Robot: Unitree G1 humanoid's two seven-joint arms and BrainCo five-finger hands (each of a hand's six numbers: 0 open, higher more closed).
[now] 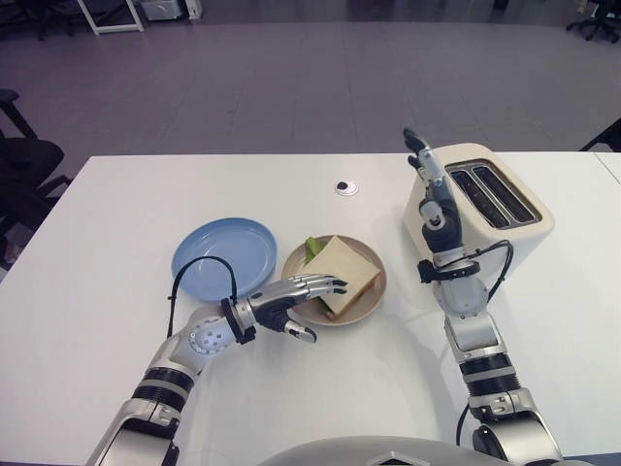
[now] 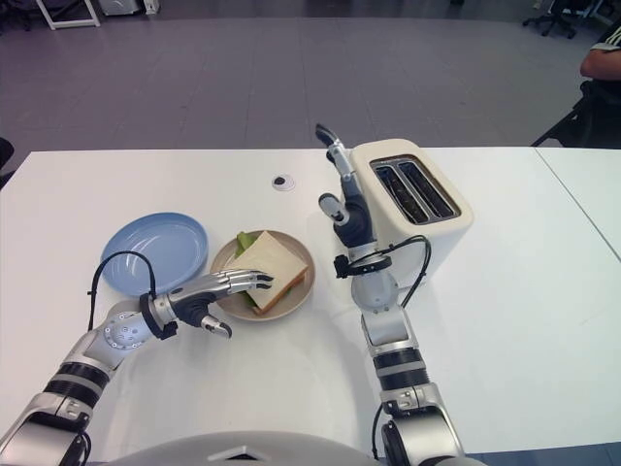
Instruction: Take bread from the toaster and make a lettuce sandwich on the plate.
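Left hand (image 1: 286, 298) lies low over the table (image 1: 116, 214), palm down, at the near left rim of the plate (image 1: 369, 301). Its fingers (image 1: 330, 285) are stretched out nearly flat and grip nothing. Their tips reach the near left edge of the bread (image 1: 344, 270); whether they touch it cannot be told.

Right hand (image 1: 434, 199) stands upright just beside the toaster's left wall. Its fingers point up past the toaster's top edge, spread loosely, with nothing held.

Bread: a square slice lying on top of the lettuce on the tan plate, one corner turned toward the far side of the table.

Lettuce (image 1: 311, 249): a green leaf showing from under the bread at its far left edge, inside the plate's rim.

Toaster (image 1: 495, 209): cream body, two dark slots on top, set to the right of the plate and apart from it.

Blue plate (image 1: 224, 254): just beside the tan plate on its left, their rims close together.

Disc (image 1: 345, 187): a small round dark-centred piece set in the table, beyond both plates.
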